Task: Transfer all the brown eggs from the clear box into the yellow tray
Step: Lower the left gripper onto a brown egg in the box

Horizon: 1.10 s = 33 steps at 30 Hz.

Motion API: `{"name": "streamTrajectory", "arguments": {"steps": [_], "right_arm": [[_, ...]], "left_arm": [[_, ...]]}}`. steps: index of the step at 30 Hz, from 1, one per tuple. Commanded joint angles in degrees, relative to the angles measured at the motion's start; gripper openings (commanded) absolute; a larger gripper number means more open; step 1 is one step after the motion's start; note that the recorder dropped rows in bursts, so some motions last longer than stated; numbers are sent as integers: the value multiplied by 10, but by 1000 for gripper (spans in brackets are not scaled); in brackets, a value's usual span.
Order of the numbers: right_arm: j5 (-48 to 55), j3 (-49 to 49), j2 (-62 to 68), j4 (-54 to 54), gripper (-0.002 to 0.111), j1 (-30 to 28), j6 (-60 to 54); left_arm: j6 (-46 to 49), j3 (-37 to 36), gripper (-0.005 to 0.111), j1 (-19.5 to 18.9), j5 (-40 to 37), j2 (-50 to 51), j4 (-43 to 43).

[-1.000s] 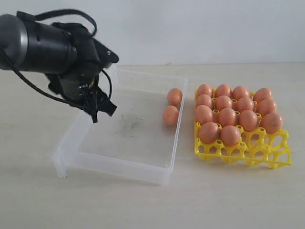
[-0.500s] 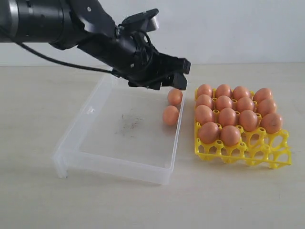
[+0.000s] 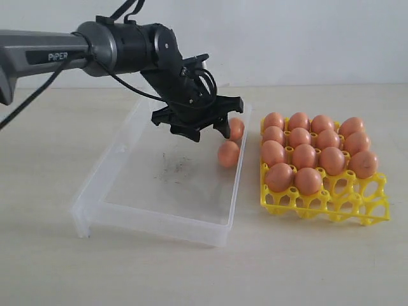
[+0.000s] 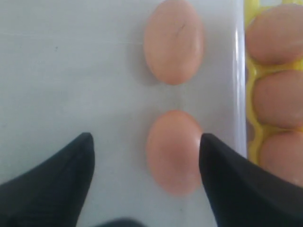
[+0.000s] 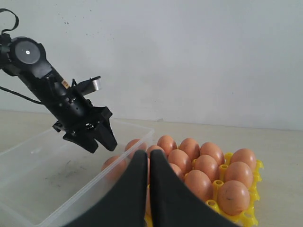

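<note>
Two brown eggs lie in the clear box [image 3: 127, 185] near its right wall, one farther back [image 3: 237, 129] and one nearer [image 3: 228, 153]. My left gripper [image 3: 208, 132] hangs open over them. In the left wrist view one egg [image 4: 174, 151] lies between the black fingers [image 4: 71, 179], close against one of them and ungripped, and the other egg [image 4: 173, 41] lies beyond. The yellow tray [image 3: 357, 207] to the right holds several brown eggs [image 3: 305, 155]. My right gripper [image 5: 146, 153] is shut and empty, held in front of the tray [image 5: 224, 166].
The box's right wall [image 4: 240, 71] runs close beside the tray [image 4: 251, 78]. Dark scuff marks [image 3: 172, 164] show on the box floor. The tray's front row of cups [image 3: 370, 201] stands partly unfilled. A pale wall rises behind the table.
My left arm has swung from the box's left wall across to its right side and dropped over the two eggs, with its jaws still open. The eggs have not moved.
</note>
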State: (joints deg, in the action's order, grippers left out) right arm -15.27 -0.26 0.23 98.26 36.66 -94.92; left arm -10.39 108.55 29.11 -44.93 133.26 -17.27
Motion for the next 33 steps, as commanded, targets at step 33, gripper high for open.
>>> {"name": "streamTrajectory", "arguments": {"steps": [33], "right_arm": [[-4,3,-2,3,0,-2,-1]], "left_arm": [[-22,117,60,46,-172,35,83]]}}
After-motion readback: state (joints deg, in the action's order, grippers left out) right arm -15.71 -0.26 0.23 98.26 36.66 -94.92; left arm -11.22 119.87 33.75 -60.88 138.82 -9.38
